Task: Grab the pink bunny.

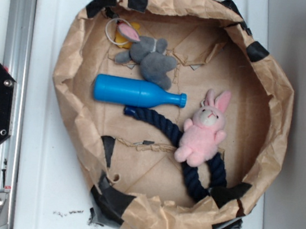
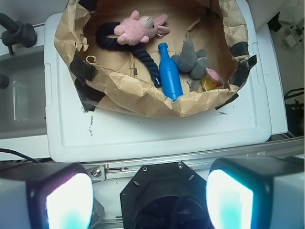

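The pink bunny (image 1: pixel 203 134) (image 2: pixel 138 28) lies on its back in the right part of the brown paper nest (image 1: pixel 69 63) (image 2: pixel 143 98), resting on a dark blue rope ring (image 1: pixel 168 129) (image 2: pixel 145 57). In the wrist view my gripper (image 2: pixel 149 196) hangs wide open above the robot's own black base (image 2: pixel 164 191), well outside the nest and far from the bunny. Nothing sits between its two glowing pads (image 2: pixel 66 200). The exterior view does not show the gripper.
A blue bottle (image 1: pixel 136 93) (image 2: pixel 169 74) lies left of the bunny. A grey plush bunny with pink-lined ears (image 1: pixel 147 57) (image 2: pixel 193 62) lies beyond it over a yellow toy (image 1: pixel 123 39). The nest sits on a white lid (image 1: pixel 34 189) (image 2: pixel 143 133) beside an aluminium rail (image 1: pixel 13 72).
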Motion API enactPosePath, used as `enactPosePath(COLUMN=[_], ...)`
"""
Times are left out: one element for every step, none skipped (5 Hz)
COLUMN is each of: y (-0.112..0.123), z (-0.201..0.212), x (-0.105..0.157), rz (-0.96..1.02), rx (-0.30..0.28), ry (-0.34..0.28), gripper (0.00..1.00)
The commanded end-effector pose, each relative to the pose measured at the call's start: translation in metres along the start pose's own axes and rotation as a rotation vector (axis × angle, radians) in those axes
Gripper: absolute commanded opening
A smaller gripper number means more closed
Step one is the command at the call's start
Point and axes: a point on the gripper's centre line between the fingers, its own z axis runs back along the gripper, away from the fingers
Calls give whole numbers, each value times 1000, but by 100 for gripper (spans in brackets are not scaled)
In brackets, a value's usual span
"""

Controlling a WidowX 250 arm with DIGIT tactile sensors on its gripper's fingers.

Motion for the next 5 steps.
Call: enactPosePath(y=[0, 9, 0, 10, 19], z=[0, -55, -108, -143, -171], x=[0, 45, 90, 138, 161], rz=[0, 49, 225, 475, 712], rx=[0, 112, -46, -130, -201], ry=[0, 215, 169, 145, 37], gripper=[100, 100, 100, 100, 100])
